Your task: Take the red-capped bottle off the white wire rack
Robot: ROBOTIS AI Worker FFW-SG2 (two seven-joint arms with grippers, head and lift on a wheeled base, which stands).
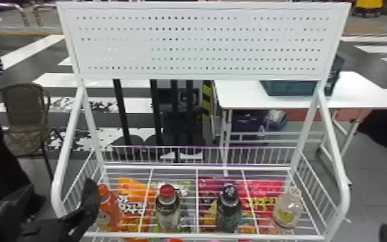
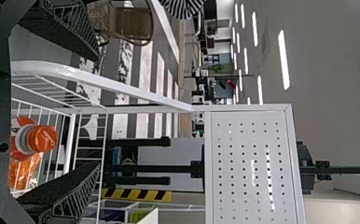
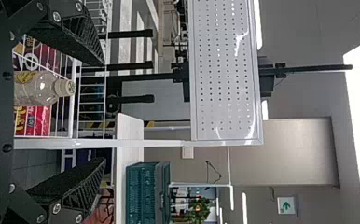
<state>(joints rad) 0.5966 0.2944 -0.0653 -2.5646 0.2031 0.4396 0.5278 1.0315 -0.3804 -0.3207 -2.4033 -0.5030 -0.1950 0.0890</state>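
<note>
- To the right of the left end effector (image 2: 98,112), past the orange-capped bottle (image 1: 110,210), the red-capped bottle (image 1: 167,207) stands upright in the white wire rack (image 1: 266,168), clasped by nothing.
- The left end effector is spread wide and holds nothing; being nearer, it seems the better one for the reach.
- Its straight sideways path would likely knock the orange-capped bottle, so it should rise over that cap first, then travel right.
- Above the target, it would do well to come down with one finger on each side, keeping off the black-capped bottle (image 1: 229,209) farther right.
- A squeeze just below the cap, firm yet gentle, should suit the rounded body; lifting straight up until the base clears the rails avoids snagging.
- The right end effector (image 3: 104,112), also wide and empty, is best kept out by its own side.
</note>
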